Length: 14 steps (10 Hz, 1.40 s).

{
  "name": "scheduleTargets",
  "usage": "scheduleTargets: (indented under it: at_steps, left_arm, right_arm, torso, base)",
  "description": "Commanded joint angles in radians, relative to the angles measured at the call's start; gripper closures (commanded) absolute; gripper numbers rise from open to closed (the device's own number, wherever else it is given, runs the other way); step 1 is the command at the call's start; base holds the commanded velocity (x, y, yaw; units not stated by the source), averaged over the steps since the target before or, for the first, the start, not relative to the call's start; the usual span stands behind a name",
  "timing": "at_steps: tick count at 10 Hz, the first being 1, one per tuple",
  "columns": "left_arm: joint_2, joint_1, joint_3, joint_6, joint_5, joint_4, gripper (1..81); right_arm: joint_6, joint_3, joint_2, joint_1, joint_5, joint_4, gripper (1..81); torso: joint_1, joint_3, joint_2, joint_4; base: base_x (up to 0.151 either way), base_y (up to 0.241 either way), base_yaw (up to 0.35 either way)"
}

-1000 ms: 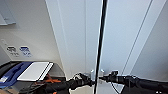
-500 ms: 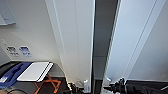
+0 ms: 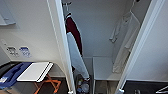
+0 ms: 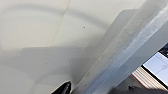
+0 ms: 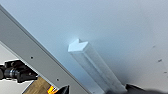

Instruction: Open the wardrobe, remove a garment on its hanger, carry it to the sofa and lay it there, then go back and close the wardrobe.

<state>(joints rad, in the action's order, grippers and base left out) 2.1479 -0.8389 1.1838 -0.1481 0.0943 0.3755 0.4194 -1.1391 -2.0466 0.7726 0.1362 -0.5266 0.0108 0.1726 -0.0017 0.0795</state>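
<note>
Two claws, both close against the wardrobe [image 3: 107,32] doors. Left claw [image 4: 65,88]: a dark tip shows at the frame edge beside the left door [image 4: 37,37] and its edge; its fingers are apart. Right claw [image 5: 97,91]: dark tips sit either side of the small white handle [image 5: 96,68] on the right door [image 5: 120,27]; it is open, not clamped.

Head view: both doors stand swung wide, white interior exposed. Hanging near the right side of the interior, a white garment [image 3: 123,41] on its hanger [image 3: 130,13], hook up at the rail. Hanging at the left side, just behind the left door's edge, a dark red top [image 3: 73,31] with a long white piece below it. White shelf [image 3: 103,67] low inside; small items to the left of it, too blurred to identify.

Outside, left of the wardrobe: white wall [image 3: 30,32] with a pair of small labels, a white bench [image 3: 33,71] on orange crossed legs, a blue object [image 3: 11,75] beside it.
</note>
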Motion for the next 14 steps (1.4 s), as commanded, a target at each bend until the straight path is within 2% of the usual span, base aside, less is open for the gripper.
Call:
scheduleTargets:
  at_steps: [1,2,3,4,5,6,7,8,9,11,12,13,14]
  left_arm:
    - [-0.237,-0.225,-0.25,-0.027,0.085,0.121,1.0]
    - [-0.272,-0.285,-0.219,-0.027,0.14,0.128,1.0]
    - [-0.307,-0.356,-0.134,-0.033,0.26,0.125,1.0]
    - [-0.313,-0.419,-0.045,-0.039,0.357,0.117,1.0]
    - [-0.301,-0.47,0.081,-0.088,0.441,0.077,1.0]
    - [-0.263,-0.512,0.211,-0.146,0.484,0.059,1.0]
    - [-0.215,-0.539,0.305,-0.189,0.51,0.057,1.0]
    - [-0.153,-0.555,0.401,-0.22,0.507,0.054,1.0]
    - [-0.091,-0.564,0.484,-0.249,0.498,0.052,1.0]
    - [0.031,-0.585,0.621,-0.277,0.467,0.056,1.0]
    - [0.075,-0.593,0.664,-0.277,0.452,0.056,1.0]
    - [0.137,-0.595,0.719,-0.277,0.399,0.056,1.0]
    - [0.198,-0.596,0.769,-0.277,0.344,0.065,1.0]
  right_arm:
    - [0.053,0.163,0.246,0.244,0.259,-0.188,1.0]
    - [0.055,0.133,0.273,0.291,0.316,-0.196,1.0]
    - [0.062,0.052,0.319,0.339,0.42,-0.202,1.0]
    - [0.095,-0.026,0.342,0.382,0.504,-0.191,1.0]
    - [0.201,-0.145,0.35,0.42,0.563,-0.179,1.0]
    - [0.313,-0.277,0.327,0.436,0.553,-0.144,1.0]
    - [0.379,-0.443,0.27,0.449,0.522,-0.083,1.0]
    - [0.473,-0.612,0.191,0.471,0.469,-0.075,1.0]
    - [0.538,-0.765,0.105,0.482,0.429,-0.087,1.0]
    - [0.634,-0.974,-0.026,0.515,0.398,-0.149,1.0]
    - [0.662,-1.008,-0.051,0.531,0.399,-0.183,1.0]
    - [0.671,-1.03,-0.091,0.545,0.393,-0.214,1.0]
    - [0.671,-1.05,-0.132,0.558,0.355,-0.239,1.0]
  torso:
    - [0.0,0.0,0.0,0.0]
    - [0.0,0.0,0.0,0.0]
    - [0.0,0.0,0.0,0.0]
    - [0.0,-0.001,0.0,0.0]
    - [0.0,-0.001,0.0,0.0]
    - [-0.002,-0.002,-0.001,0.0]
    - [-0.003,-0.002,-0.002,0.0]
    - [-0.003,-0.002,-0.002,0.0]
    - [-0.003,-0.003,-0.002,0.0]
    - [-0.005,-0.003,-0.003,0.0]
    - [-0.007,-0.003,-0.004,0.0]
    - [-0.007,-0.003,-0.004,0.0]
    - [-0.007,-0.003,-0.004,0.0]
  base:
    - [0.0,0.0,0.0]
    - [0.0,0.0,0.0]
    - [0.0,0.0,0.0]
    - [0.0,0.0,0.0]
    - [0.0,0.0,0.0]
    - [0.0,0.0,0.0]
    - [0.0,0.0,0.0]
    - [0.0,0.0,0.0]
    - [0.0,0.0,0.0]
    - [0.0,0.0,0.0]
    - [0.0,0.0,0.0]
    - [0.0,0.0,0.0]
    - [0.0,0.0,0.0]
